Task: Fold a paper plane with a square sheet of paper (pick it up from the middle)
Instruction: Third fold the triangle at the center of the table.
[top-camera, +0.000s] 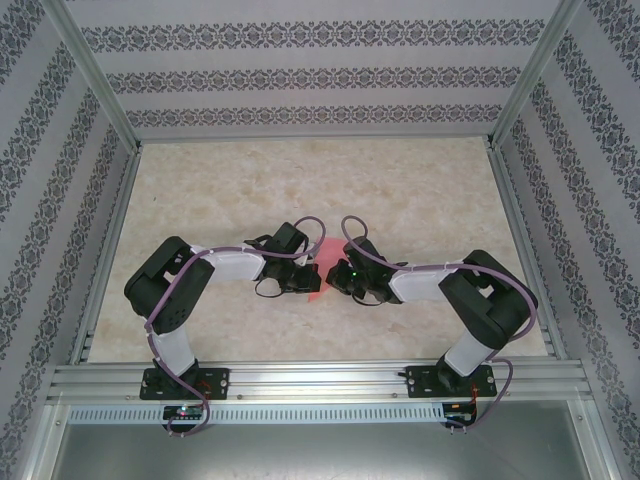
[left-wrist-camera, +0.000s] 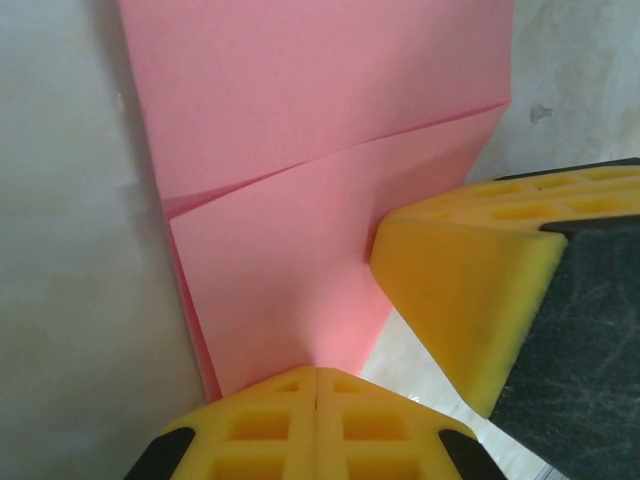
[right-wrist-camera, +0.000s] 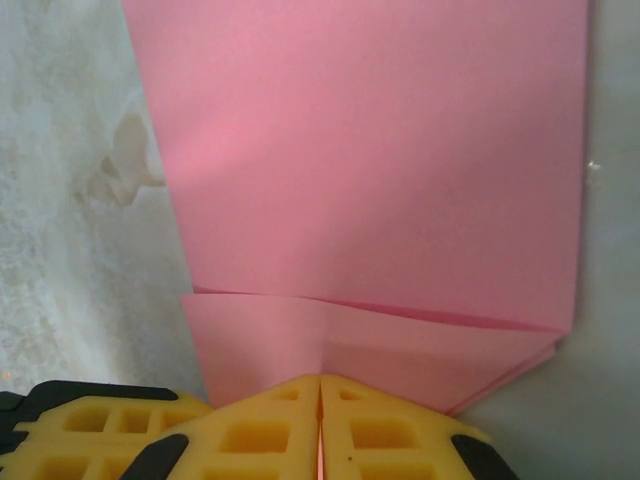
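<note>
Two presses going: left gripper (left-wrist-camera: 317, 378) and right gripper (right-wrist-camera: 320, 382) both press down, shut, on the thin half-folded pink-red paper sheet (top-camera: 314, 268) mid tabletop (top-camera: 400, 180). Uneven pulling could tear it or skew the crease.

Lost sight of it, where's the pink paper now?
Top view: the pink paper lies at the table's middle, between the left gripper and right gripper, both pressing on it with shut fingers.

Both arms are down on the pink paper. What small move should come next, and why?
Probably drag the shut right fingers along the folded edge to flatten it, while the shut left fingers pin the paper. The layers at that edge look slightly apart, so the crease seems soft.
</note>
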